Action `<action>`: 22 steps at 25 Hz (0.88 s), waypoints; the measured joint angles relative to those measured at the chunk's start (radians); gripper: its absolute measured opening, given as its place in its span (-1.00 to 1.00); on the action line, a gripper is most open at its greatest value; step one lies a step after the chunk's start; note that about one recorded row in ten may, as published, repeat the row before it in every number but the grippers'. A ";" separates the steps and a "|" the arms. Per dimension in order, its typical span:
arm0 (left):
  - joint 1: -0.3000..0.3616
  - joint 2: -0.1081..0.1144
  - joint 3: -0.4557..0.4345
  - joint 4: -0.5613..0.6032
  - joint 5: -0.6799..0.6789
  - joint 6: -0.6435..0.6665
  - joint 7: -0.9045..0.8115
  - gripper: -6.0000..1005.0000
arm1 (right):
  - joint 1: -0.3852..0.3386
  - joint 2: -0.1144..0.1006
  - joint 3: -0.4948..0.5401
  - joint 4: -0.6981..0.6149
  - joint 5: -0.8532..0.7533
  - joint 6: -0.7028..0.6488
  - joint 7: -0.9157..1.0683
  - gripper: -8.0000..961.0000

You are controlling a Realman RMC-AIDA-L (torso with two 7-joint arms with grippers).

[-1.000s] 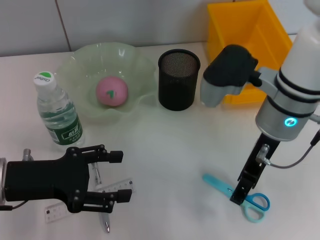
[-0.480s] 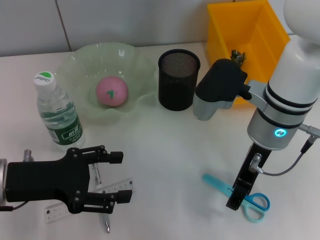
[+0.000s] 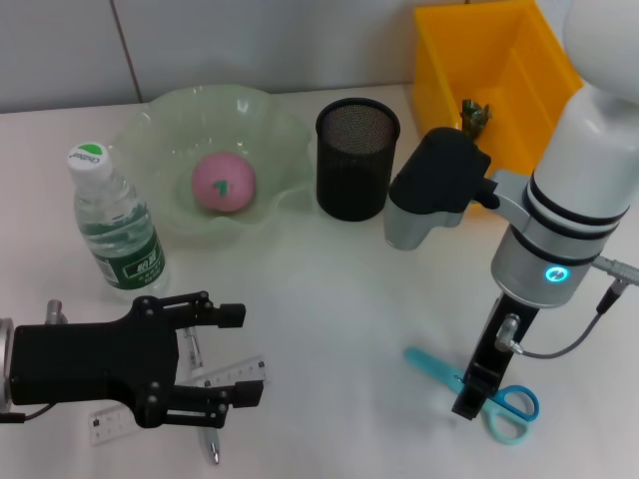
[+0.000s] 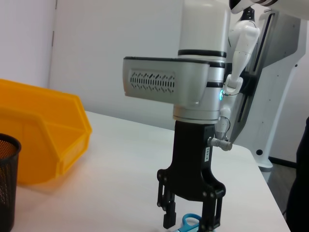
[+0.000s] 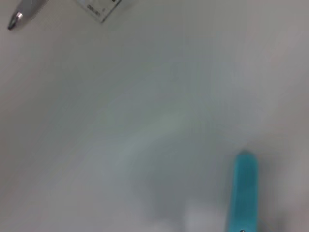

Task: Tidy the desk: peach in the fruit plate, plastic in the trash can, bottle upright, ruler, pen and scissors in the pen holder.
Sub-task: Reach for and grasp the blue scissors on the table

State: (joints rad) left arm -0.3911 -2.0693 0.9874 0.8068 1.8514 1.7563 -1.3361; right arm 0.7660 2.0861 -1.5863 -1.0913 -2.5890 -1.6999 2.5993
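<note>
My right gripper [image 3: 469, 397] stands spread directly over the blue plastic-handled scissors [image 3: 477, 391]; their long axis runs from loops by me toward my parked, spread left gripper [image 3: 215, 360].

— Where does everything sit relative to the black mesh pen holder [image 3: 357, 172]?

— The pink peach [image 3: 223, 183] lies in the pale green fruit plate [image 3: 160, 125] just left of it. The clear bottle [image 3: 114, 227] with a green label stands upright further left. The yellow trash can [image 3: 499, 90] is to its right, holding a dark crumpled scrap [image 3: 473, 116].

— And the stationery?

— The turquoise scissors [image 3: 496, 395] lie flat on the tabletop [image 3: 339, 299] nearer the robot, to the right. The ruler [image 3: 230, 376] and pen [image 3: 211, 447] lie nearer too, to the left.
</note>
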 joint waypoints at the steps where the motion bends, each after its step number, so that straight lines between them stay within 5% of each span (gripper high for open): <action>1: -0.001 0.000 -0.001 0.000 0.000 0.003 0.000 0.69 | -0.001 0.000 -0.001 0.011 -0.001 0.005 -0.003 0.36; 8: -0.002 0.000 -0.003 0.000 0.000 0.006 -0.004 0.69 | -0.009 -0.001 -0.005 0.016 -0.001 0.014 -0.009 0.11; 19: -0.003 0.000 -0.007 0.000 -0.001 0.007 -0.007 0.68 | -0.012 -0.002 -0.010 0.012 -0.003 0.022 -0.009 0.07; 22: -0.003 0.000 -0.007 0.000 -0.001 0.008 -0.008 0.68 | -0.011 -0.002 -0.011 0.016 -0.003 0.022 -0.009 -0.07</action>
State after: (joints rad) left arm -0.3943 -2.0693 0.9800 0.8069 1.8499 1.7641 -1.3437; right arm 0.7551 2.0845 -1.5973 -1.0749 -2.5924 -1.6779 2.5907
